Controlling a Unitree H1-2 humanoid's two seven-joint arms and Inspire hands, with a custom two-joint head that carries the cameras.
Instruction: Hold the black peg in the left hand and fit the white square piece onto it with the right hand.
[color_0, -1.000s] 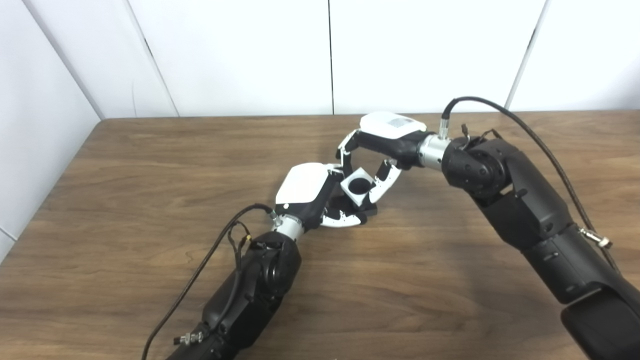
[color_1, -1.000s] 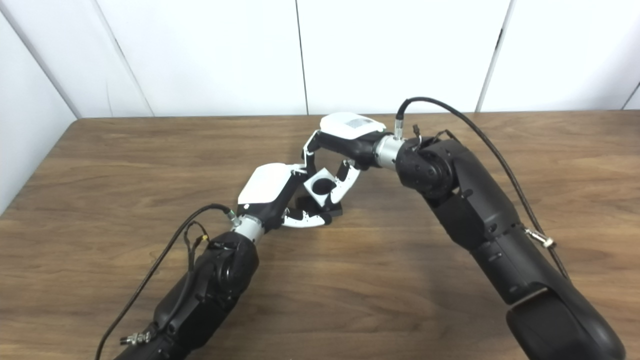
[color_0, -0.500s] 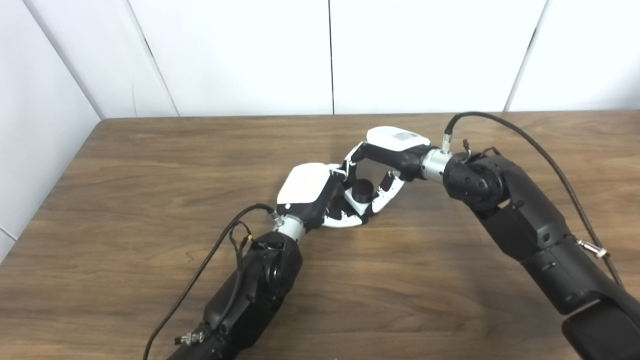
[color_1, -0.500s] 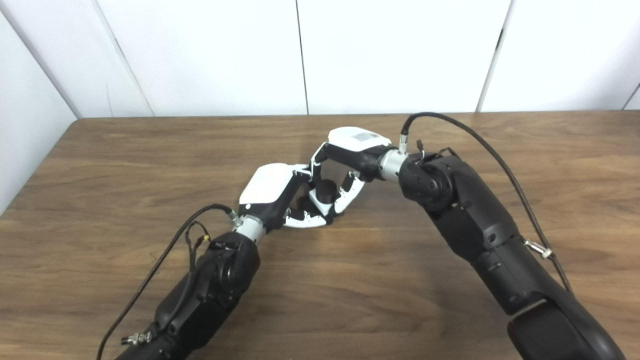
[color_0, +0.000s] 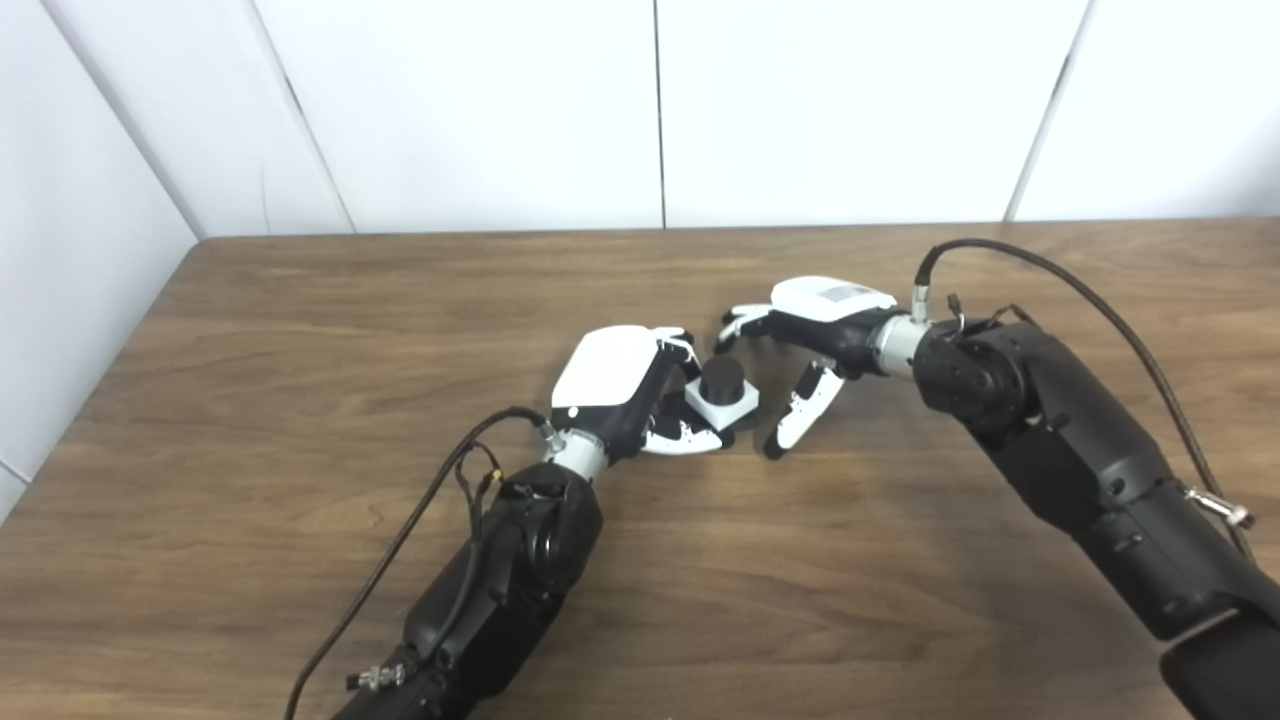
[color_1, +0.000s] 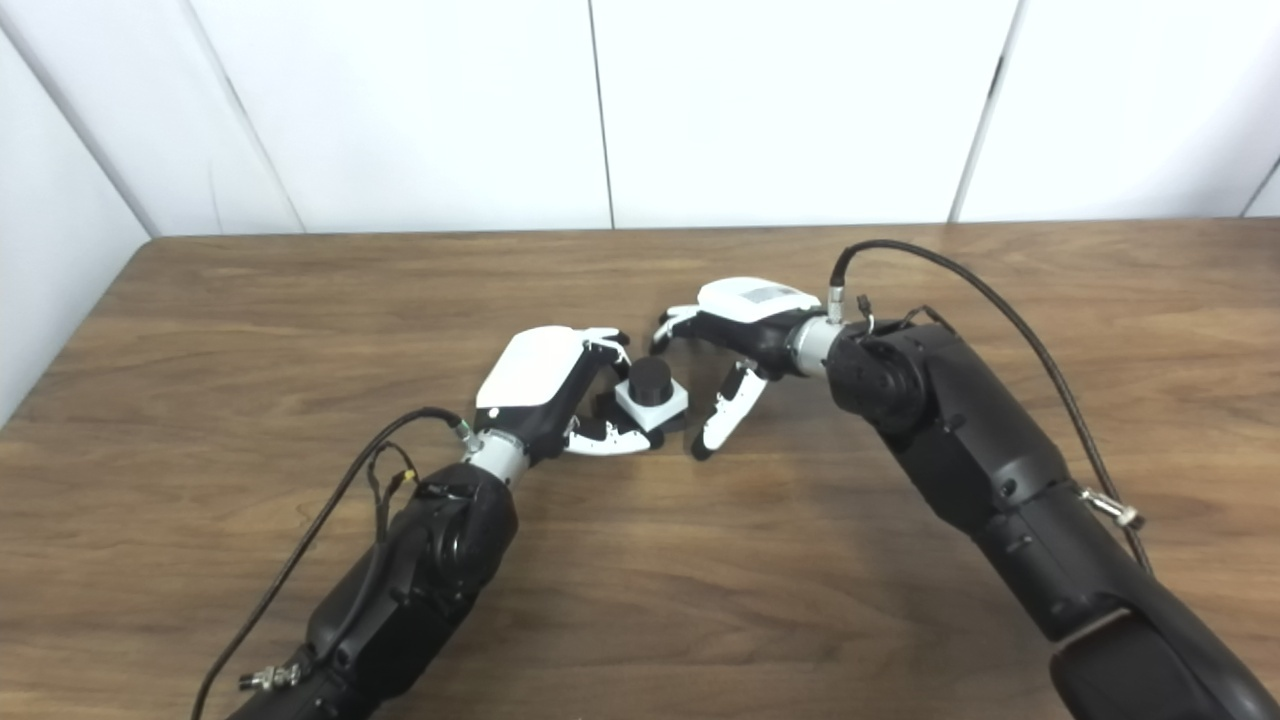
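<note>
White square piece (color_0: 722, 401) around black peg (color_1: 650, 379), right hand (color_1: 735, 335) apart.

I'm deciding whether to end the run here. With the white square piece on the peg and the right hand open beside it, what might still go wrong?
1. The left hand holds the black peg low at the table; releasing unevenly might tip the assembly.
2. The right hand is open but close by; its thumb side could clip the white square piece while withdrawing.
3. Whether the piece is fully seated cannot be told from these views.
</note>
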